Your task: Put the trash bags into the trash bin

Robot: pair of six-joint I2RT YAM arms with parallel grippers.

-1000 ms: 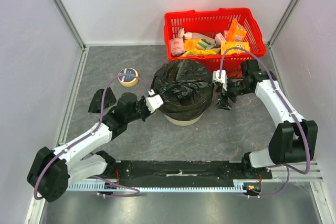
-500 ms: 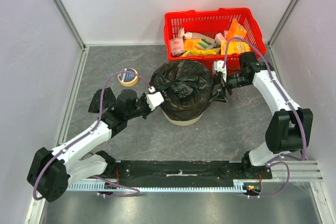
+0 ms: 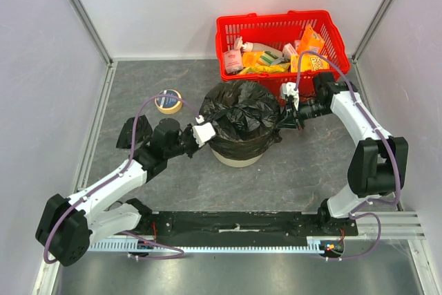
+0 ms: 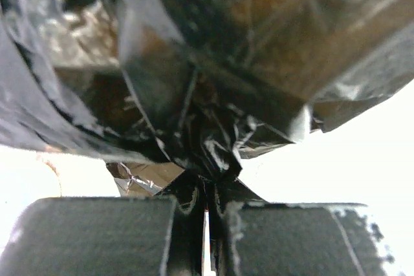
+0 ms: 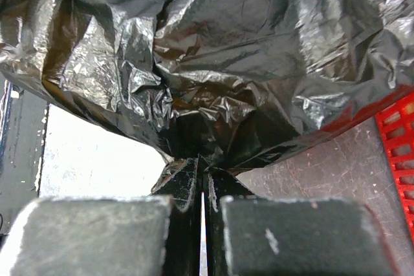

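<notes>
**Pinching a limp trash bag from both sides**

Lies draped over the trash bin at mid-table, just before the red basket at the far edge. Looks thin, slick and floppy, likely almost weightless; probably stretches or tears under a hard pull. Best taken at bunched folds near the rim. Clamped on such a crease with the left gripper, likewise opposite with the right gripper.

red basket: packets inside, at back | tape roll: lying flat, left
</notes>
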